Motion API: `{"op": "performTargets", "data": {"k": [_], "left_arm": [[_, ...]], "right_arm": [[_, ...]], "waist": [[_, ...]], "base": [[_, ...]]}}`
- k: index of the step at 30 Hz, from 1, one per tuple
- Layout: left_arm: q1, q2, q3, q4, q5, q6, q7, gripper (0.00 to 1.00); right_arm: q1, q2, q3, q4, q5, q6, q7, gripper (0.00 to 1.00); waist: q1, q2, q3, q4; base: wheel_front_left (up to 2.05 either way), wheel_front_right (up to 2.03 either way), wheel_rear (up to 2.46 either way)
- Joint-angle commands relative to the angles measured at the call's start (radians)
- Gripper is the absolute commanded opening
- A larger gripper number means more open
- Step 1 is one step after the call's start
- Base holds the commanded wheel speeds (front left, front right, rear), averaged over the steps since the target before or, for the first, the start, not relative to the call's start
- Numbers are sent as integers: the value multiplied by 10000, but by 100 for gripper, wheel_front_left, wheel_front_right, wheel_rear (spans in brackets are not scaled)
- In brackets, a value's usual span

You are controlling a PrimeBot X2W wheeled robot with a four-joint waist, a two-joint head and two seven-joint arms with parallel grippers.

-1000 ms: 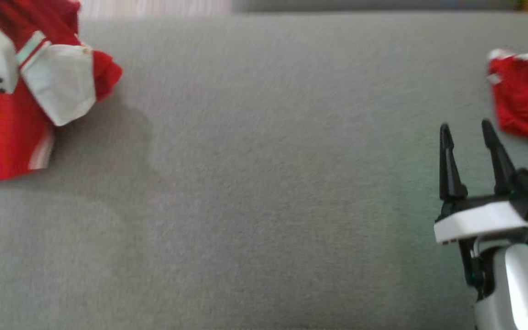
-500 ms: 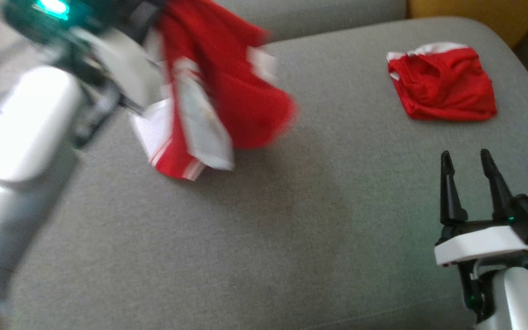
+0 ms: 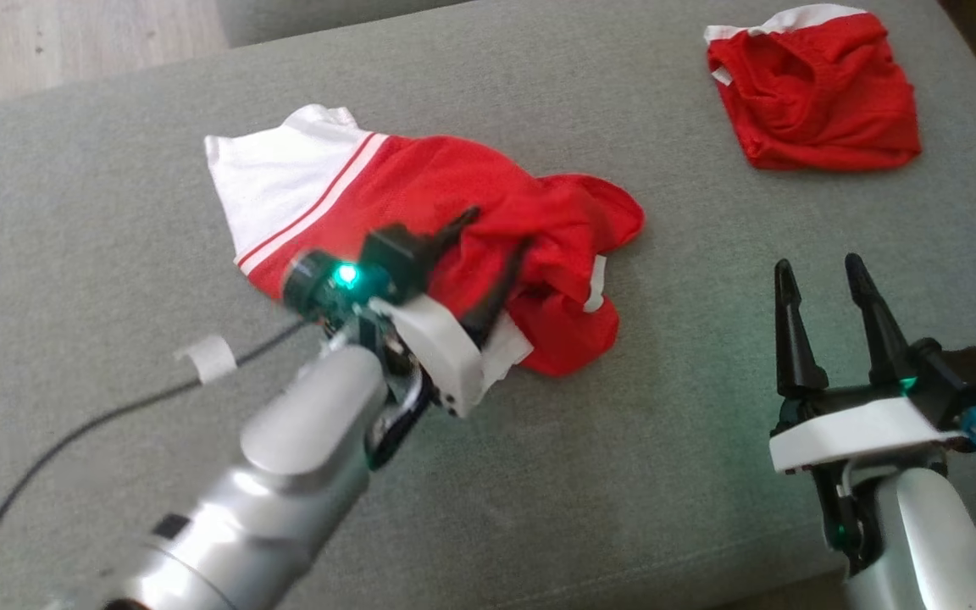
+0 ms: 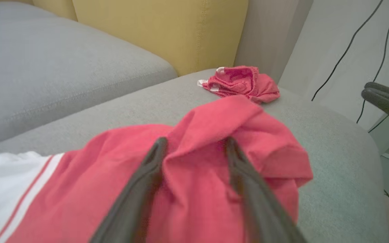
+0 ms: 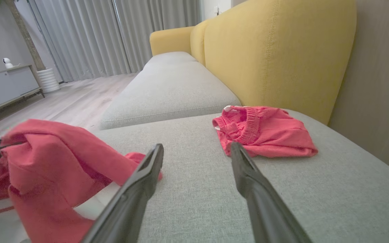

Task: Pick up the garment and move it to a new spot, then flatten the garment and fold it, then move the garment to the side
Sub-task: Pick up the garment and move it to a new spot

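While the garment lay crumpled mid-cushion on the sofa, the left gripper stood parted astride a loose fold, and the right gripper hung wide and empty. Relocation seemed done; flattening, folding and setting aside remained.

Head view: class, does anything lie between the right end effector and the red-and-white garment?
Nothing visible does: bare grey cushion separates the right end effector from the garment. The red shorts lie beyond, off that line.
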Motion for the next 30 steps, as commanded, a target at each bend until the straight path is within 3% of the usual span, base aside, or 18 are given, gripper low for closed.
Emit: {"op": "performTargets", "data": {"k": [1,8,15,30], "left_arm": [[-273,5,246,-77,-122,43,-233,100],[-158,-323,225,536,-181,76,-1123,100],[114,-45,492,218,-215,398,-1705,100],[3842,1703,2552,-2085,-894,2381,-2207,100]], "right_arm": [[-322,-45,206,-233,28,65,-167,100],[-362,-45,13,40,-43,65,-277,100],[-171,-45,-278,36,-346,65,-182,100],[1178,-45,-415,-350,-578,65,300,100]], "waist": [[-3,0,29,78],[-3,0,-162,566],[-3,0,-870,1233],[-3,0,-2236,2257]], "base": [[0,0,0],[0,0,0],[0,0,0],[0,0,0]]}}
